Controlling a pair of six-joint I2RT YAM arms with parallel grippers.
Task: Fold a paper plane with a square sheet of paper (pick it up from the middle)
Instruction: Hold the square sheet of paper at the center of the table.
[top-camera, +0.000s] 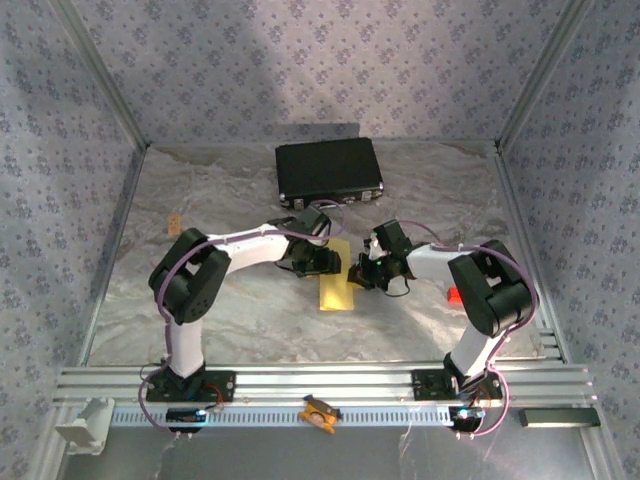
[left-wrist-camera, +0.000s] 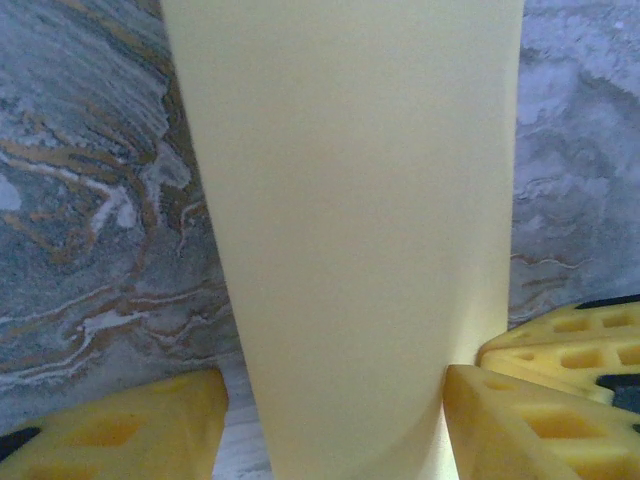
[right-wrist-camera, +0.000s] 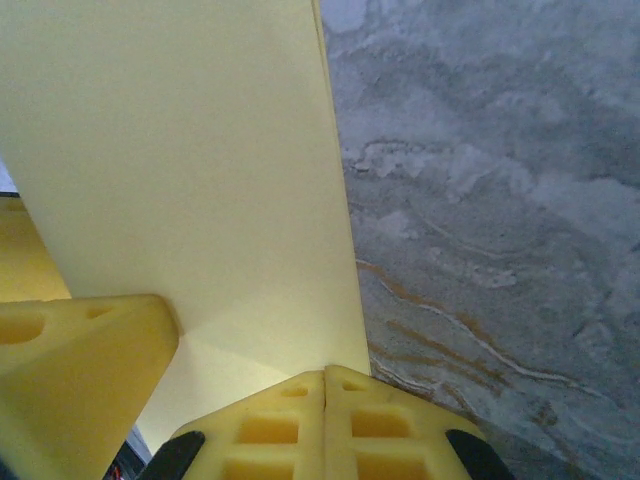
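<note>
The square sheet of paper is pale yellow, the table grey-marbled, the case black.

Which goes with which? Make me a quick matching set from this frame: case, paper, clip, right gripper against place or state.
Things:
1. black case
2. yellow paper
3. orange clip
4. right gripper

Place or state:
A. on the front rail, between the arm bases
B. fingers closed together
C. far side of the table, lying flat
D. middle of the table, as a narrow strip

Pairs: 1-C, 2-D, 3-A, 4-B
</note>
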